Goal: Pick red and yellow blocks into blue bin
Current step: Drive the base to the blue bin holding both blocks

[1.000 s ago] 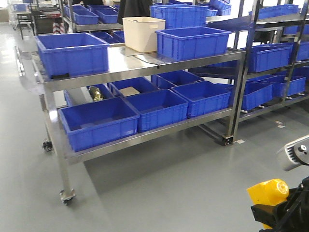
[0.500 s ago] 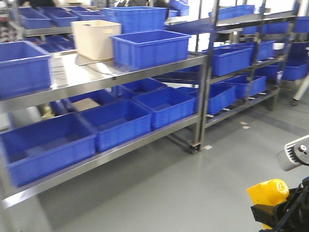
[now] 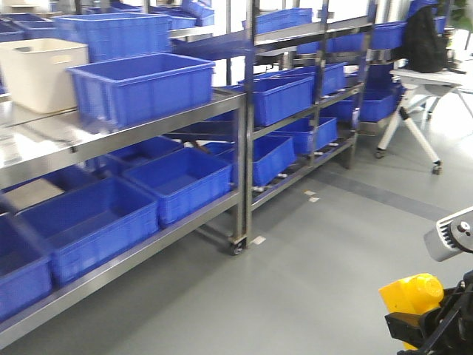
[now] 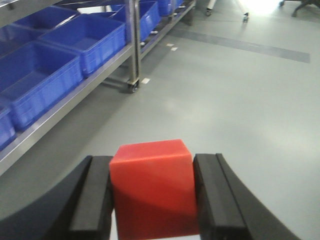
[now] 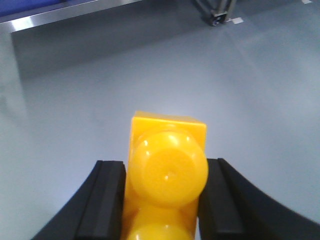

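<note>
1. Front view: up high on the robot, facing forward and a bit down, a fair way from the steel rack (image 3: 238,148), with its wheeled leg (image 3: 236,245) near the middle.
2. Left wrist view: low, right behind the red cube (image 4: 152,185), facing along the floor (image 4: 225,110) toward the same wheeled leg (image 4: 132,86).
3. Right wrist view: low, right behind the yellow brick (image 5: 167,165), tilted down at the floor before the rack, with the wheeled leg (image 5: 215,17) at the top edge.
4. Shared: that leg in all three; the yellow brick (image 3: 411,293) also in the front view, well apart from the rack.

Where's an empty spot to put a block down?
The grey floor between the racks and the white table is wide open. A bare steel strip on the top shelf lies before the cream tub, beside the blue bin. The lower shelf is packed with crates.
</note>
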Controlling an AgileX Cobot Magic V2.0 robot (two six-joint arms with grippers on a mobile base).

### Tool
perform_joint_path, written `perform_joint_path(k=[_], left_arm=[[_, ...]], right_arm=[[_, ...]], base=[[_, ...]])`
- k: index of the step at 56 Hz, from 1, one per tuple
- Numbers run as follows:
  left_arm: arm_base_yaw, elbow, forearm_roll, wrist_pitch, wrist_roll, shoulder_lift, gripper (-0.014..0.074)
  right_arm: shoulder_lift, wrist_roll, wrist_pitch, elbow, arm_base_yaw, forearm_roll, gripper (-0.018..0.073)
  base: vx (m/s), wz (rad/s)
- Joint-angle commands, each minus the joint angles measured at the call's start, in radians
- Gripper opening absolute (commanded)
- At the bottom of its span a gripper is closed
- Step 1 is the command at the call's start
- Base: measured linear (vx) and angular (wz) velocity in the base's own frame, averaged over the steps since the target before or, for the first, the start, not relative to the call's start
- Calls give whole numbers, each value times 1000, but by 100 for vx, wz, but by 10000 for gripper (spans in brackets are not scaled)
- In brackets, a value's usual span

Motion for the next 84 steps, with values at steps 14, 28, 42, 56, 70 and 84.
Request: perform_joint_path(k=[14, 28, 42, 56, 70, 84], left_arm=[[-5, -27, -12, -81, -5, 10, 224], [-5, -27, -12, -81, -5, 10, 224], [-5, -27, -12, -81, -5, 10, 224], [-5, -27, -12, -81, -5, 10, 224], [-5, -27, -12, -81, -5, 10, 224], [-5, -27, -12, -81, -5, 10, 224]], right_arm=[[-13, -7, -66, -29, -2, -8, 307], [-13, -7, -66, -29, -2, -8, 307], [-13, -7, -66, -29, -2, -8, 307], [-13, -7, -66, -29, -2, -8, 307], [-13, -7, -66, -29, -2, -8, 307], [-13, -7, -66, -29, -2, -8, 307]], base=[[42, -23], [41, -18], [39, -29], [38, -38], [36, -40], [35, -29]])
